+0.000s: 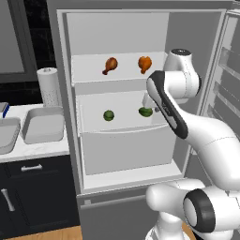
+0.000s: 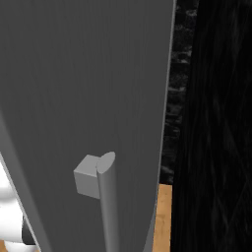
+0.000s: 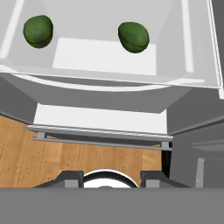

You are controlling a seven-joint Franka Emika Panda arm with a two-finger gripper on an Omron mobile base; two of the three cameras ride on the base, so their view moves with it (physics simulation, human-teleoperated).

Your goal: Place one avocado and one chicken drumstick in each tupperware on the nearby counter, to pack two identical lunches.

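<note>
Two orange-brown chicken drumsticks lie on the upper shelf of the open fridge. Two dark-green avocados sit on the shelf below; the arm partly covers the right one. The hand view looks down on both avocados from above and in front. My gripper is open, its fingertips well apart with nothing between them, still clear of the fruit. Two light-grey tupperware stand side by side on the marble counter left of the fridge.
A paper towel roll stands behind the tupperware, and a small box with a blue side lies at the far left. The fridge door hangs open on the right; its grey outer face and handle block the right base view.
</note>
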